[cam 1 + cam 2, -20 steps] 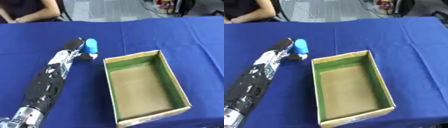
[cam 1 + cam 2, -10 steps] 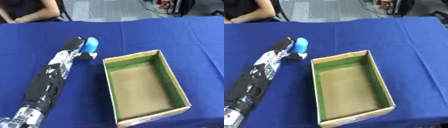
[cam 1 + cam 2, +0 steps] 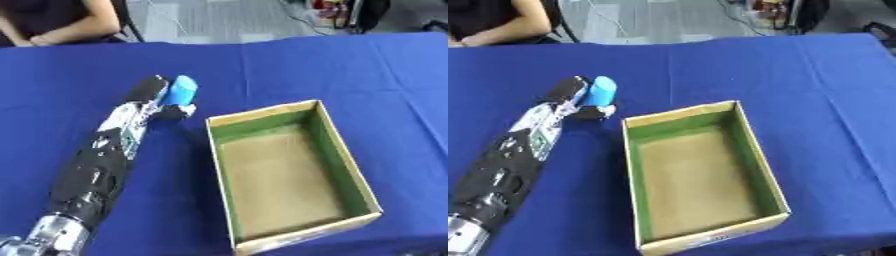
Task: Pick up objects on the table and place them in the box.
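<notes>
Blue desk [image 3: 350, 65], left eye: left hand [image 3: 156, 100] curled round light-blue object [image 3: 181, 91], just off box's [image 3: 262, 111] far-left corner, likely gripped for carry into box. Right eye: box open, nothing visible inside; right hand unseen.

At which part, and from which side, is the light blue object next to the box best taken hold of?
Probably round its middle, coming from the robot's left, away from the box. The light blue object looks like a short rounded cylinder, so fingers and thumb can close across its width. The left hand already sits at that side, seemingly curled round it.
</notes>
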Robot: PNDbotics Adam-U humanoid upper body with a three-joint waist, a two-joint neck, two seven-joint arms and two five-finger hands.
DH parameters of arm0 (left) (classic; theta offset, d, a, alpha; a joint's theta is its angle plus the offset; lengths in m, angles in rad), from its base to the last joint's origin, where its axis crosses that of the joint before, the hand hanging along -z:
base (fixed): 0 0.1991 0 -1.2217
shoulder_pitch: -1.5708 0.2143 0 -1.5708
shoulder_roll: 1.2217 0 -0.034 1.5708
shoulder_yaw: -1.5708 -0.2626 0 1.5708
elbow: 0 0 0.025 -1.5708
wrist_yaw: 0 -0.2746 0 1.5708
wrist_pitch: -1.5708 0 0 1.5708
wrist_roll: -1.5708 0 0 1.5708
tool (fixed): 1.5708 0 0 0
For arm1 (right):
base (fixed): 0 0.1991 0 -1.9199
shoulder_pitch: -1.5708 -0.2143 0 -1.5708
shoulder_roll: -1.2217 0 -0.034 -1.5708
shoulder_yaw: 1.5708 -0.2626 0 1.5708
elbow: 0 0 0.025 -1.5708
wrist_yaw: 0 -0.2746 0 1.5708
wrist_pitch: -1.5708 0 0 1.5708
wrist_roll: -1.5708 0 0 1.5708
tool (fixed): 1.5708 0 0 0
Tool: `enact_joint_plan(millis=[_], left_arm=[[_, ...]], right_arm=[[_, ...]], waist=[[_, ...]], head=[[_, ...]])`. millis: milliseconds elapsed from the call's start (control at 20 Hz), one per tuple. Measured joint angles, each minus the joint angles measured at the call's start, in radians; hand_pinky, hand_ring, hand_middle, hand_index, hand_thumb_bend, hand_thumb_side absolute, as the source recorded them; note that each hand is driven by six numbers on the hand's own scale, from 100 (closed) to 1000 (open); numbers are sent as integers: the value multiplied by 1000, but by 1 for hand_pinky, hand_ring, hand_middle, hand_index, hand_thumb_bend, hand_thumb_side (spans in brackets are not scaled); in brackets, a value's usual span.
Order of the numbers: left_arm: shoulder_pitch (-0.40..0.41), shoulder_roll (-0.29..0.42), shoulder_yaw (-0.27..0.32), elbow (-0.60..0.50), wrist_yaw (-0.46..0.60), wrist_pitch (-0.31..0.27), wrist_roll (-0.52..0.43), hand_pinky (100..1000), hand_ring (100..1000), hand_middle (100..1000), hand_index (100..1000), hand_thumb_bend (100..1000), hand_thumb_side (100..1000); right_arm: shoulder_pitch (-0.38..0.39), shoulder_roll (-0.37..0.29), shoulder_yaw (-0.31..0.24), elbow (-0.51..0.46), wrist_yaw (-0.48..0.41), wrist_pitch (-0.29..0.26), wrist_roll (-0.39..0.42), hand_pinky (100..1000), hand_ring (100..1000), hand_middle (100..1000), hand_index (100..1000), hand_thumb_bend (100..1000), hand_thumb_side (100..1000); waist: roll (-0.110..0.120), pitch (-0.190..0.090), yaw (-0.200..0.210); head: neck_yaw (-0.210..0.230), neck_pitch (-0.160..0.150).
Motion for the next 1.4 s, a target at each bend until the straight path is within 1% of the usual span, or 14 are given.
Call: enact_joint_plan(millis=[100,200,350,500,650,800,950,1100,1250,1400], left_arm=[[19,0,3,-23,140,5,3,460,391,626,629,100,809],[33,2,-1,-45,255,14,1,460,390,627,628,100,809],[44,5,-11,-64,356,30,-4,460,390,627,628,100,808],[47,5,-20,-72,397,41,-7,461,390,628,627,100,810],[53,5,-27,-84,413,44,-10,458,388,624,622,100,805],[56,5,-46,-124,425,37,-18,455,386,621,621,100,797],[73,5,-79,-201,441,25,-39,455,388,619,624,100,779],[85,5,-113,-304,472,15,-65,454,387,616,623,100,769],[89,5,-139,-402,512,21,-85,452,386,611,620,100,753],[89,6,-153,-473,544,31,-96,451,386,609,618,100,749]], right_arm=[[0,0,0,0,0,0,0,832,742,868,949,100,849],[0,0,0,0,0,0,0,832,742,868,950,100,849],[0,0,-1,0,0,0,0,832,742,868,950,100,850],[0,0,-1,0,0,1,-1,832,742,868,950,100,850],[0,0,-4,0,0,1,-1,832,742,868,950,100,850],[-4,0,-5,0,0,1,-1,832,742,868,949,100,850],[-7,0,-5,0,0,1,0,832,742,868,949,100,851],[-8,0,-5,0,0,1,0,832,742,868,949,100,851],[-8,0,-5,0,0,1,0,832,742,868,949,100,851],[-8,0,-5,0,0,1,0,832,742,868,949,100,851]], waist=[[0,0,2],[0,0,3],[0,0,4],[0,0,5],[0,0,6],[0,1,6],[0,2,6],[0,2,5],[0,2,5],[0,2,4]], head=[[0,0],[0,0],[-1,0],[-1,0],[-1,0],[-1,0],[-1,0],[-1,0],[-1,0],[-1,0]])
